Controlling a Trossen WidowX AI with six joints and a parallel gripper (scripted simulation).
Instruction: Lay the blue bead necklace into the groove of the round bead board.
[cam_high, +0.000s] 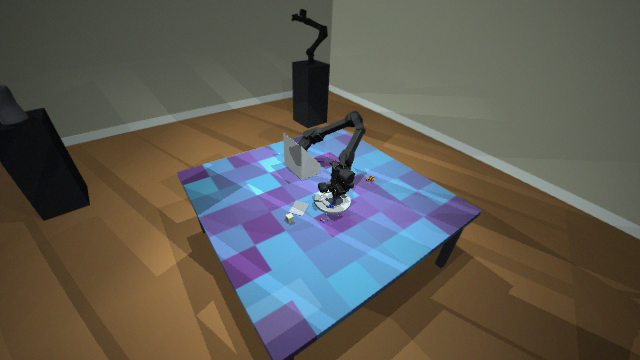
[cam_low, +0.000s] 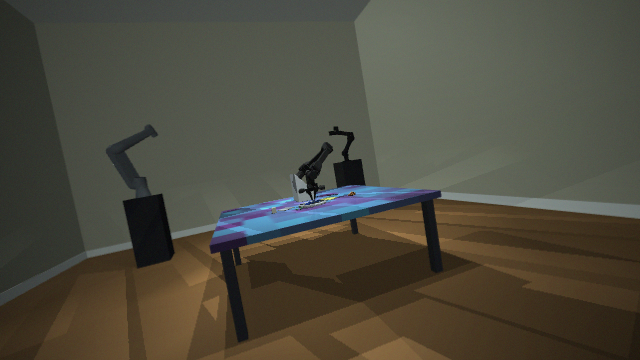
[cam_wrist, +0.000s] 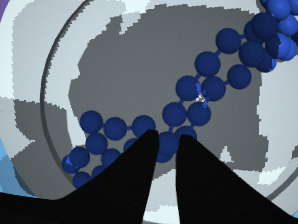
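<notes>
The round white bead board (cam_high: 342, 208) (cam_wrist: 22, 65) lies on the table. Its curved groove line shows at left in the wrist view. My gripper (cam_high: 335, 199) (cam_low: 313, 200) (cam_wrist: 167, 142) points down low over the board and is shut on the blue bead necklace (cam_high: 330, 205) (cam_wrist: 207, 64), with a bead between the fingertips. In the wrist view one doubled strand runs from the fingertips to a bunched heap of beads at the upper right. Another part loops to the lower left, near the groove line. The fingers hide part of that loop.
A grey upright wedge-shaped panel (cam_high: 311, 166) (cam_low: 299, 189) stands behind the board near the arm. An orange bead cluster (cam_high: 370, 178) (cam_low: 352, 193) lies to the right. A pale flat square (cam_high: 300, 208) and a cream cube (cam_high: 290, 218) (cam_low: 274, 211) are left of the board.
</notes>
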